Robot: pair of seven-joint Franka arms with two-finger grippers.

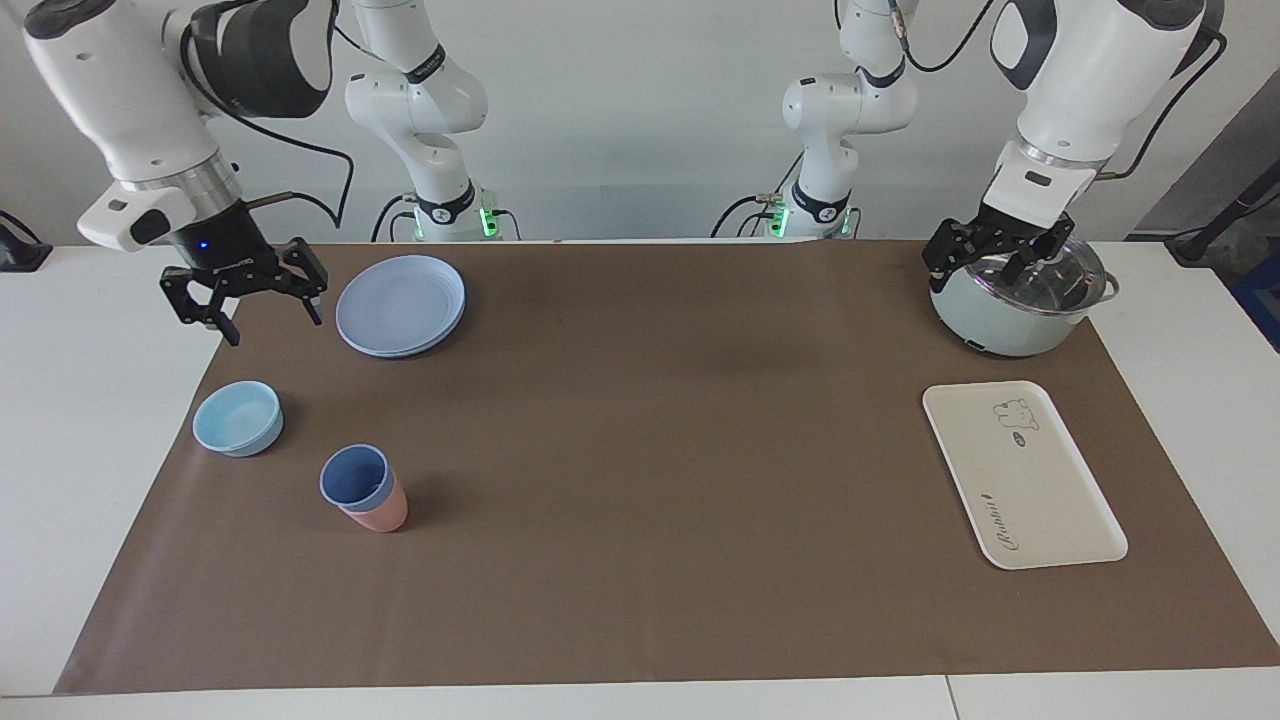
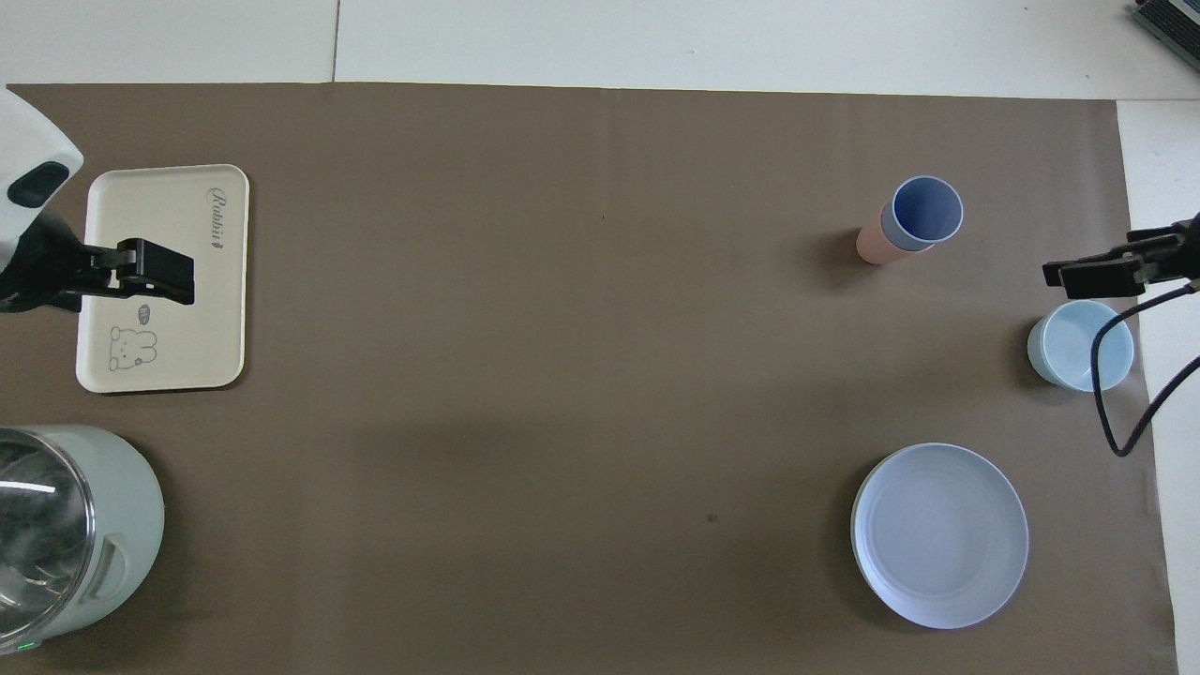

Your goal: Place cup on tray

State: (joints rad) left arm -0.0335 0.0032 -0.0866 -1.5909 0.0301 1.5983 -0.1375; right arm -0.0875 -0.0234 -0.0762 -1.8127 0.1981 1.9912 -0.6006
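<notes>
The right pincer (image 1: 245, 288) hung open above the desk (image 1: 640, 560) edge near the light-blue bowl (image 1: 401, 304). The small periwinkle-blue plastic cup (image 1: 356, 477) sat nested in a salmon tumbler (image 1: 380, 513), looking light and stiff; I'd pinch its rim. The left pincer (image 1: 1000, 255) waited open over the cream tray, near the pale-green pot.

Cup (image 1: 355, 477) (image 2: 926, 212): small periwinkle-blue tumbler, tapered, matte, no handle. It stands upright and open end up, nested inside a pink tumbler (image 1: 380, 514) (image 2: 872, 246) of like size, toward my right arm's end of the table.

Tray (image 1: 1020, 472) (image 2: 164, 277): flat cream-white rectangle, rounded corners, raised rim. It lies flat toward my left arm's end, well apart from the cup. Bear drawing at the end nearer to me, script lettering at the other end.
</notes>
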